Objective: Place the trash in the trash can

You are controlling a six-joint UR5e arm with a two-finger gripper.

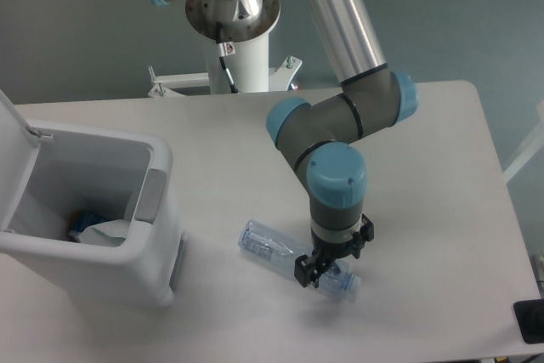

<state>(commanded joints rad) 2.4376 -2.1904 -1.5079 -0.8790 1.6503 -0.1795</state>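
The crushed clear plastic bottle [293, 259] looks light, springy and slippery; open fingers [303, 270] are still above its cap end, not yet gripping.

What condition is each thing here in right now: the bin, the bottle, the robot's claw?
Large white rectangular plastic bin: lid hinged up, open, trash already inside.
Clear crushed plastic bottle: lying flat on the white table, crumpled.
Two-finger gripper: coming down above the bottle near its cap end; the jaws are open.
Paper trash in the bin: resting at the bottom.
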